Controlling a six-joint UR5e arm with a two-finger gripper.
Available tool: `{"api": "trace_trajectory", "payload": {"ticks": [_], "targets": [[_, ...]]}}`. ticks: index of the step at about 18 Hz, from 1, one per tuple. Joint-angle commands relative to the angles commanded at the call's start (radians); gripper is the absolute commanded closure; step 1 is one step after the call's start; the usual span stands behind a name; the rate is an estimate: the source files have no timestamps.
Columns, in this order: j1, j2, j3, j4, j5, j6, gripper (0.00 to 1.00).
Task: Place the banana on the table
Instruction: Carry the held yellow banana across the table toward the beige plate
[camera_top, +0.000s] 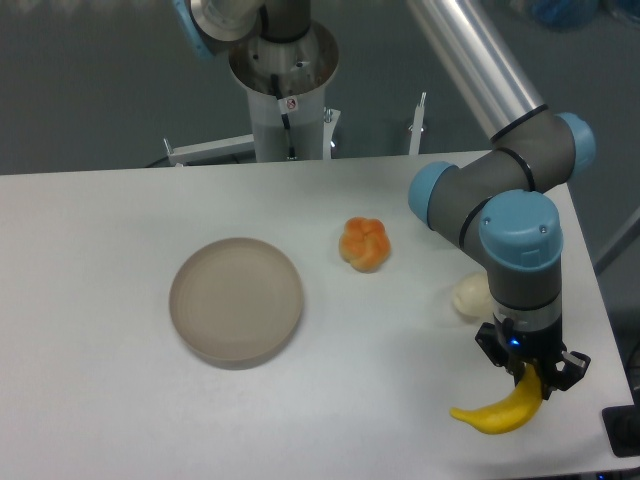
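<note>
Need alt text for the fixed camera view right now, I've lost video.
The gripper holds the yellow banana by one end, near the white table's right front. A beige plate, orange fruit and cream fruit sit further back.

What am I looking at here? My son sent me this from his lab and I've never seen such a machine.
It is a robot arm, grey tubes joined by blue-capped joints, bolted behind a white table. There is one picture, taken by a fixed camera looking steeply down on the table from high above. At the arm's tip is a two-finger gripper, a simple hand, shut on one end of a yellow toy banana near the table's front right corner; whether the banana's other end touches the table is hard to tell. On the table: a round beige plate, an orange fruit and a pale fruit partly behind the arm.
</note>
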Motion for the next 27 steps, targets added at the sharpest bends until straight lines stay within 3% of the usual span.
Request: {"api": "trace_trajectory", "payload": {"ticks": [4, 8, 17, 21, 27], "targets": [[0.000, 0.011, -0.009, 0.000, -0.002, -0.002, 0.67], [-0.003, 0.052, -0.057, -0.003, 0.003, -0.008, 0.67], [-0.077, 0.115, -0.163, -0.006, 0.005, -0.231, 0.67], [-0.101, 0.110, -0.201, -0.003, -0.002, -0.374, 0.67], [-0.136, 0.057, -0.198, -0.002, -0.012, -0.580, 0.66]]}}
